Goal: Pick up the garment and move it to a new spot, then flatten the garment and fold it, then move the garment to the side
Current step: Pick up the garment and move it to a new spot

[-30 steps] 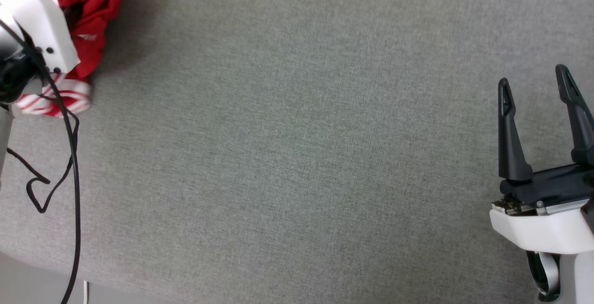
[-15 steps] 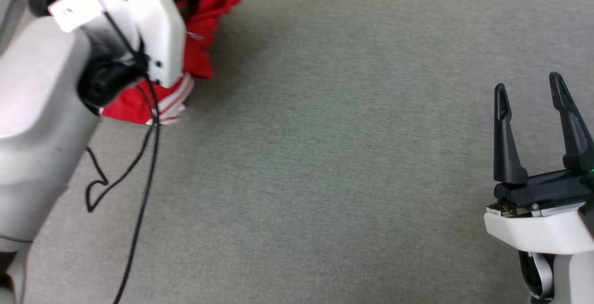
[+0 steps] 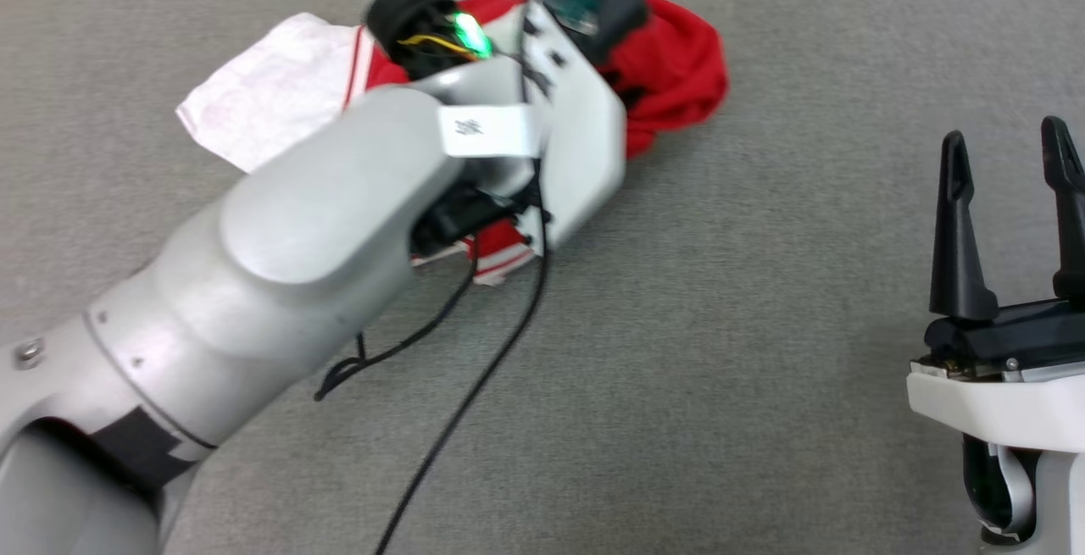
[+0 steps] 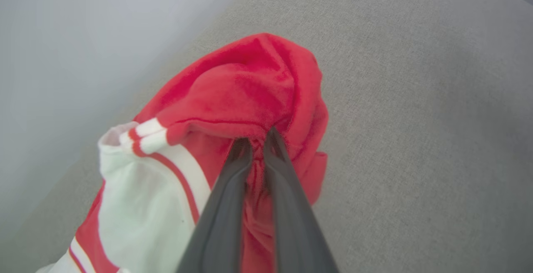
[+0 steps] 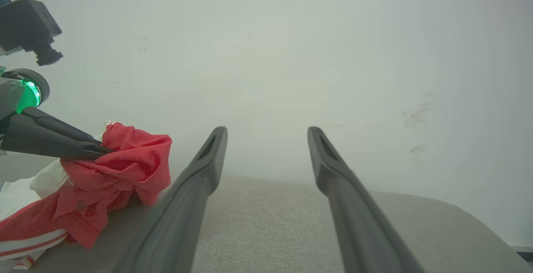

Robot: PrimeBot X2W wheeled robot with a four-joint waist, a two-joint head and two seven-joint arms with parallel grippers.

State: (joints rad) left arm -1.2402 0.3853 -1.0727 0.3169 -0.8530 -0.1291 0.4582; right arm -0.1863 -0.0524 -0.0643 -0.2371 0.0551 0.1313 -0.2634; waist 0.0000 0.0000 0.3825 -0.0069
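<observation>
The left arm [image 3: 322, 224] stretches far forward, the left hand [image 4: 257, 143] pinched on the shirt [image 4: 250, 85]; the right hand [image 3: 1004, 144] hovers near right, fingers spread wide.

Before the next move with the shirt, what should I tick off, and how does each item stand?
1. Left gripper shut on the garment: ok, it pinches a red fold.
2. Garment clear of the grey surface: not ok, its lower part lies there.
3. Garment flat: not ok, it is bunched.
4. Right gripper open, empty, apart from the garment: ok.
5. Black cables free of the garment: cannot tell.
</observation>
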